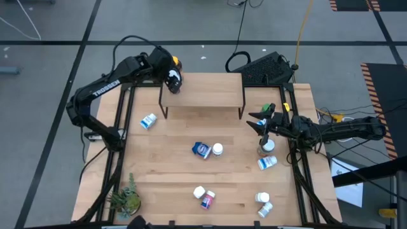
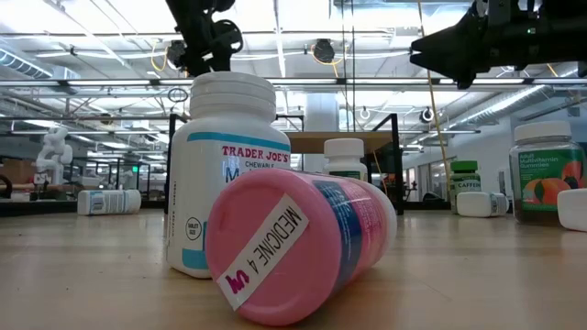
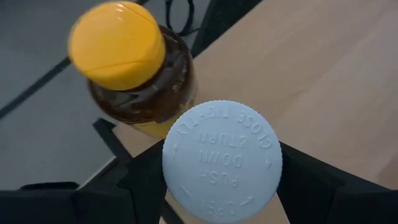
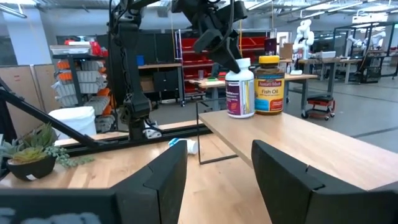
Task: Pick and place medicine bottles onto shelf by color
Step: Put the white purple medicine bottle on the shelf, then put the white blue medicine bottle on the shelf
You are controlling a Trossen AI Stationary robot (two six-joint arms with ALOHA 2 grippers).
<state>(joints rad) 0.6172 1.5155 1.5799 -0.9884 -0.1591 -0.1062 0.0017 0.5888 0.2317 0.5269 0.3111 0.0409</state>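
Left gripper [image 3: 222, 186] clamps a white bottle [image 4: 240, 87] at the shelf [image 1: 210, 89] far-left corner, apparently touching the amber bottle [image 3: 140, 68], which could topple; right gripper [image 4: 217, 168] open, empty

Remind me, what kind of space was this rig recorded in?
Looks like a large open robotics lab or workshop. The right wrist view shows red parts bins on racks and rows of workbenches; a white humanoid-style robot stands in the background of the low view.
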